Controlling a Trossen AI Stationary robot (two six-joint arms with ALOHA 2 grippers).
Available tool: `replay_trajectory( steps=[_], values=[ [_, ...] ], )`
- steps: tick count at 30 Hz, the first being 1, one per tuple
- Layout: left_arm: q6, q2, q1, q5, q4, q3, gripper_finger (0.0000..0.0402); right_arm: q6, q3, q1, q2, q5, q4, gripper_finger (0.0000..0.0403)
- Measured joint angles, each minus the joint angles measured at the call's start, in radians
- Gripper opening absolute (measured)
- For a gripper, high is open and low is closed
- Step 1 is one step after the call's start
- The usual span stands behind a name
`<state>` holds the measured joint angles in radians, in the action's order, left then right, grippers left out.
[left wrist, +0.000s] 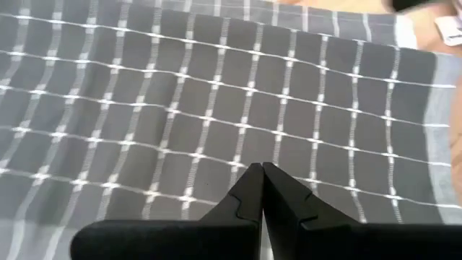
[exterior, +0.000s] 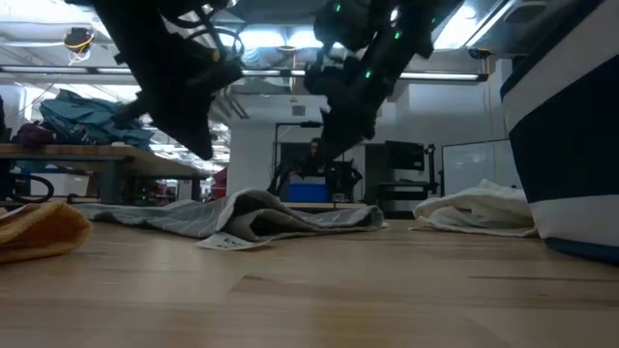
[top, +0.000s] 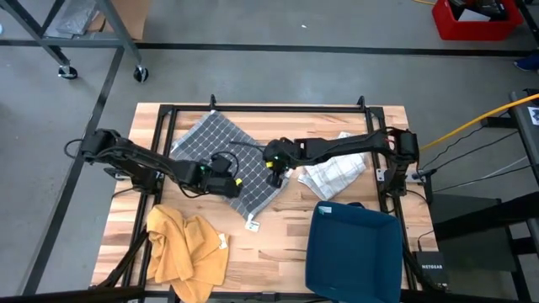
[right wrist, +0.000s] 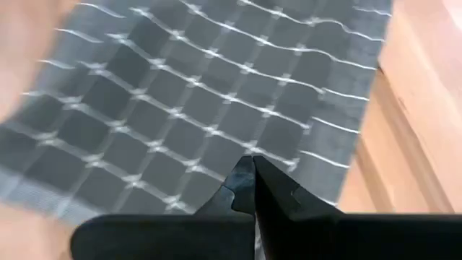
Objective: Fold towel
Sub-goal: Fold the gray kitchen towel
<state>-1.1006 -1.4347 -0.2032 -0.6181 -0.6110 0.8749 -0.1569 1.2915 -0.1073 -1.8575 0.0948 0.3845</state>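
Observation:
A grey checked towel [top: 215, 147] lies on the wooden table [top: 278, 227], rumpled at its near corner [exterior: 256, 211], where a white label [top: 252, 224] sticks out. My left gripper [top: 229, 186] hovers over the towel's near part, shut with nothing between its fingers [left wrist: 260, 173]. My right gripper [top: 274, 174] hangs over the towel's right edge, also shut and empty [right wrist: 250, 162]. In the low view both grippers, left [exterior: 201, 147] and right [exterior: 329, 145], stand clear above the cloth.
A yellow towel [top: 185, 248] lies bunched at the near left. A white checked towel [top: 335, 172] sits to the right of the grey one. A blue bin [top: 354, 252] stands at the near right. A black frame [top: 278, 108] runs along the table's far edge.

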Motion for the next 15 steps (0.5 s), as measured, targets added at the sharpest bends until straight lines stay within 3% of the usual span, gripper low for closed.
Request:
replay_trajectory(
  steps=[7,15],
  values=[
    [-0.013,-0.122,-0.015,0.013,0.183,0.0,0.0001,-0.004,-0.001,-0.06,-0.07,-0.026,0.009,0.0003],
    [-0.051,-0.288,-0.016,0.1,0.309,0.0,0.0001,-0.007,-0.001,-0.07,-0.132,-0.112,0.023,0.0003]
  ],
)
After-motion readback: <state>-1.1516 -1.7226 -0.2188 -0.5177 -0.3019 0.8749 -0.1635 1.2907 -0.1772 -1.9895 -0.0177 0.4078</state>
